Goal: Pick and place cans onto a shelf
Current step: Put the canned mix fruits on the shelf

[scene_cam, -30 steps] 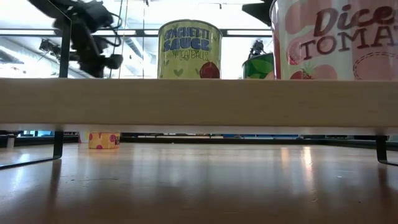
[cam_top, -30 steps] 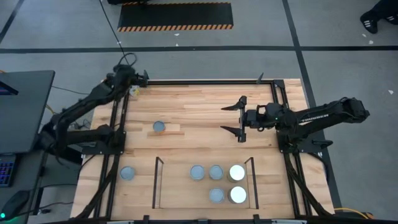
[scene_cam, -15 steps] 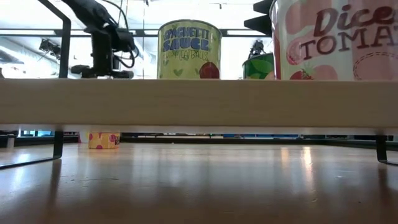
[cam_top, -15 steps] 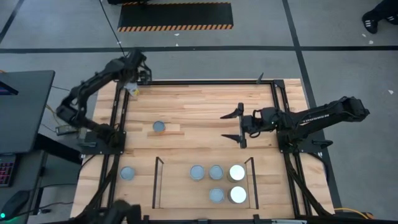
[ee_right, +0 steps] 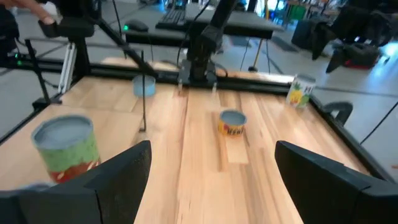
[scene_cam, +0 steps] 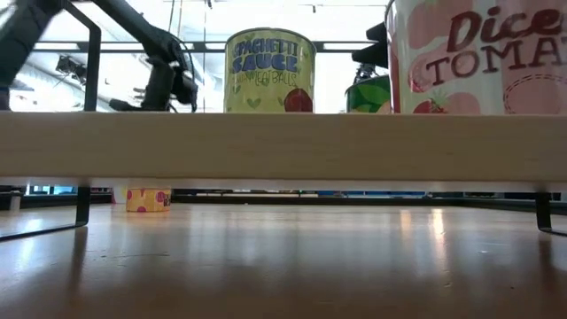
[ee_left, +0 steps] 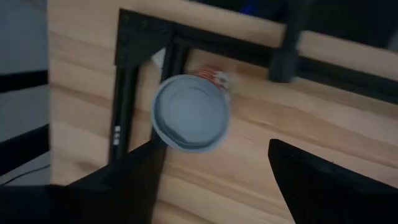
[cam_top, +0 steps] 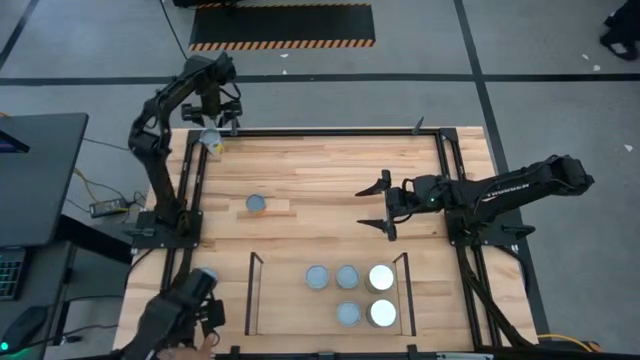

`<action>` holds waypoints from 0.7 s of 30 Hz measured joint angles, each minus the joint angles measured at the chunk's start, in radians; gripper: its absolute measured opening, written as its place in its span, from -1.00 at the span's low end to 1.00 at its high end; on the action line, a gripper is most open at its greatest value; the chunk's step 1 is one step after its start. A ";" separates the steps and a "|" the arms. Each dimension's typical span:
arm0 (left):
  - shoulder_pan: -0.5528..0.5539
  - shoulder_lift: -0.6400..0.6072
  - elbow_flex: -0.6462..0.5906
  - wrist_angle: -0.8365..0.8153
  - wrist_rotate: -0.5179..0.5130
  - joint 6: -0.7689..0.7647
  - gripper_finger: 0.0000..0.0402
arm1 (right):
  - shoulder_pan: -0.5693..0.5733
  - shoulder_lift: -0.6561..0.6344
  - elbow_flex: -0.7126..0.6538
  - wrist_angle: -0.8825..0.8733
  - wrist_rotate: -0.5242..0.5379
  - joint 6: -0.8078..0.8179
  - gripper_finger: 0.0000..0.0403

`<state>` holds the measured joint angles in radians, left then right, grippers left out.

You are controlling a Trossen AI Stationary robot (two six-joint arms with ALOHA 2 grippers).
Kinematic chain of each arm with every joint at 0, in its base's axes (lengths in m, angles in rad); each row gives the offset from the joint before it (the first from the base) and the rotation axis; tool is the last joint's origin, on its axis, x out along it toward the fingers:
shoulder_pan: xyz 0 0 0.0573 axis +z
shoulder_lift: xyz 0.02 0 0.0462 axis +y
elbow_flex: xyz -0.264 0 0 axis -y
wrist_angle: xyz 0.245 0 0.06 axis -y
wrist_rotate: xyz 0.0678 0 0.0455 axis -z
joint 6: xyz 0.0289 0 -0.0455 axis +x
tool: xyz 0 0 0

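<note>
High view: wooden table (cam_top: 320, 165) seen from straight above, with the shelf (cam_top: 251, 292) at its near edge. Five cans already inside the shelf bay: three in the far row (cam_top: 347, 277) and two in the near row (cam_top: 365, 314), all crowded toward the right rail, with the two rightmost tops bright white. Left part of the bay bare, room for three more.

Three cans outside the shelf: one in the far left corner (cam_top: 212, 143), one on open table left of centre (cam_top: 256, 204), one outside the left rail near the front (cam_top: 205, 276). Close against that last can, a dark shape (cam_top: 180, 315), possibly a person's arm; hard to tell.

Left gripper (ee_left: 216, 144) poised over the corner can, fingers spread wide on either side of its grey top, holding nothing. Right gripper (cam_top: 366, 205) over mid-table, well apart from every can, fingers also spread wide and empty.

Judged a little past halfway: five placed, three to go, corner can likely next.
</note>
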<state>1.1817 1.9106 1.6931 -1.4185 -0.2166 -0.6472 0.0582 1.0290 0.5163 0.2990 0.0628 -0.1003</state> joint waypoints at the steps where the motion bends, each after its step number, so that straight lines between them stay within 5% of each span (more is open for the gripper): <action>1: 0.003 0.030 0.025 -0.028 -0.005 -0.003 0.49 | 0.000 0.000 0.000 -0.016 0.000 0.004 0.74; 9: -0.004 0.154 0.089 -0.134 -0.125 -0.070 0.48 | 0.000 0.000 0.000 -0.118 0.000 0.057 0.74; 21: -0.054 0.157 -0.032 0.012 -0.124 -0.015 0.48 | 0.000 0.000 0.000 -0.174 -0.003 0.072 0.74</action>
<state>1.1274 2.0678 1.6615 -1.4069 -0.3409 -0.6620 0.0580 1.0290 0.5163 0.1252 0.0593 -0.0284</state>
